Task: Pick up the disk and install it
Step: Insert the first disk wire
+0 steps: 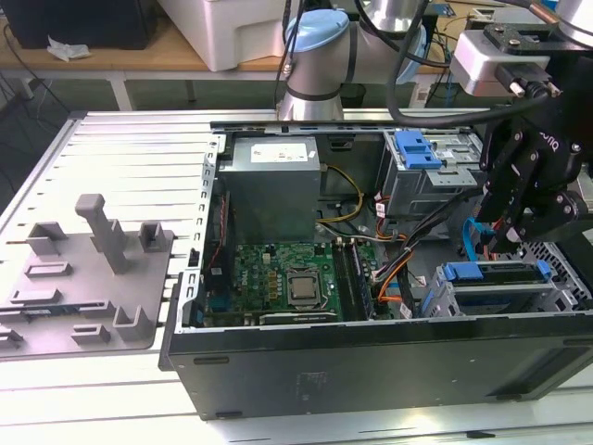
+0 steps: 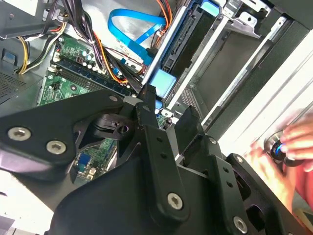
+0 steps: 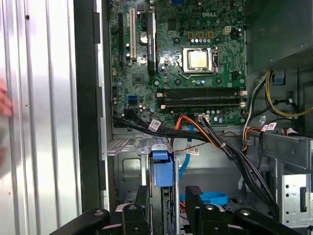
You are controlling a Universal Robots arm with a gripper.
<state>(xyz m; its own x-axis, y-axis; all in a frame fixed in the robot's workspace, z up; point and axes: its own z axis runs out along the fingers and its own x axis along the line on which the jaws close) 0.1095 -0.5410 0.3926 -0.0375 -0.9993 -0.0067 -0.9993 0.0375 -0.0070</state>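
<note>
The disk (image 1: 500,274) lies in the metal drive cage at the front corner of the open computer case, on the exterior view's right, with its blue carrier rail (image 1: 471,272) facing the motherboard. My black gripper (image 1: 500,243) hangs just above it, open. In both wrist views the two fingers (image 3: 143,208) stand apart on either side of the carrier's blue tab (image 3: 163,169) without touching it, and nothing is held between them. In the second wrist view the gripper (image 2: 168,117) points at the blue tab (image 2: 161,83), and the disk (image 2: 178,44) shows edge-on beyond it.
The case holds the motherboard (image 1: 287,278), a power supply (image 1: 273,185), a second cage with a blue latch bracket (image 1: 417,148), and black, orange and blue cables (image 1: 473,236) beside the gripper. A grey fixture plate (image 1: 83,269) lies at the exterior view's left. A person's hand (image 2: 288,147) is outside the case wall.
</note>
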